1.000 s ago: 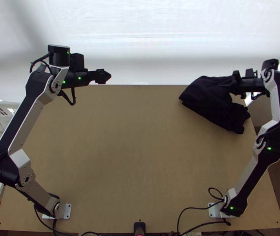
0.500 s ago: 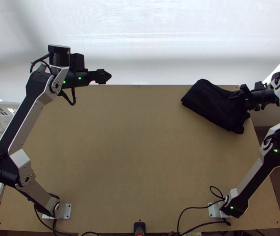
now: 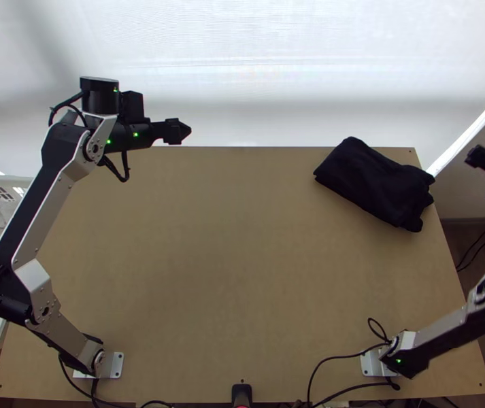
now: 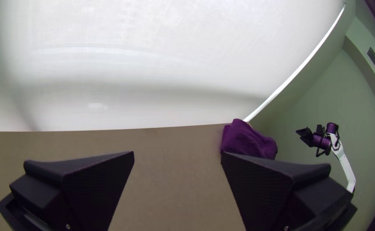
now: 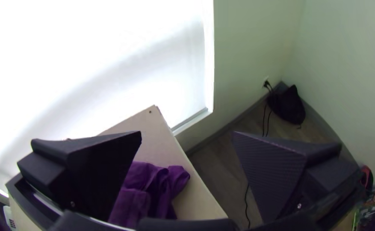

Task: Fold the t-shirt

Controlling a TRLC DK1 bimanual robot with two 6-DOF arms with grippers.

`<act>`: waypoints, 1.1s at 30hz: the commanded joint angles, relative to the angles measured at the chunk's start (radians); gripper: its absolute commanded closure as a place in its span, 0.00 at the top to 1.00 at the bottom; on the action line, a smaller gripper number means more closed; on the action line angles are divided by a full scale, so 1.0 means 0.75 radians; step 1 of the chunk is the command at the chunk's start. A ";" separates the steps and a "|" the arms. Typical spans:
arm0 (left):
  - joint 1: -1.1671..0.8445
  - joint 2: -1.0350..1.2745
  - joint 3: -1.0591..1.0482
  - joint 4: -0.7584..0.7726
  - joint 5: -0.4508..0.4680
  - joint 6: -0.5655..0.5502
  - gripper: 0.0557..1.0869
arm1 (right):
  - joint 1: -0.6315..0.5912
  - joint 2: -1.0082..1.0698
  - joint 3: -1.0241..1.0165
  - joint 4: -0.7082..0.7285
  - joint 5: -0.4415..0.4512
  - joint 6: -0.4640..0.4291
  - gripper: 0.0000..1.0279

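T-shirt (image 3: 375, 183) lies folded, upper right of the top view; left gripper (image 3: 178, 131) and right gripper (image 3: 478, 157) have jaws apart.

Bare tabletop (image 3: 235, 238) is stretching rightward from below the left gripper (image 3: 186, 131), leaving passage; the bundled T-shirt (image 3: 375, 183) is obstructing low travel toward the right gripper (image 3: 477, 156).

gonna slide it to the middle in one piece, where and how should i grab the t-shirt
Probably by the middle of the t-shirt's long near edge, coming in from the middle of the table: it lies as a compact, slanted bundle, and that edge runs fairly straight, while the right end is uneven and likelier to pull loose.
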 commanded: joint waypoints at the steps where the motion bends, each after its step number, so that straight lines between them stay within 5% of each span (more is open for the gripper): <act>1: 0.009 -0.052 -0.017 0.010 0.002 -0.021 0.96 | 0.121 -0.166 -0.133 0.104 0.009 -0.063 0.97; 4: 0.011 -0.057 -0.015 0.010 0.002 -0.025 0.96 | 0.252 -0.246 -0.286 0.284 0.064 -0.090 0.97; 13: 0.052 -0.083 -0.017 0.006 0.002 -0.029 0.96 | 0.450 -0.156 -0.538 0.392 0.111 -0.010 0.97; 26: 0.078 -0.089 -0.019 0.008 0.002 -0.027 0.96 | 0.260 0.329 -0.417 0.625 0.209 0.139 0.97; 33: 0.080 -0.087 -0.023 0.008 0.004 -0.029 0.96 | 0.236 0.276 -0.394 0.646 0.250 0.139 0.97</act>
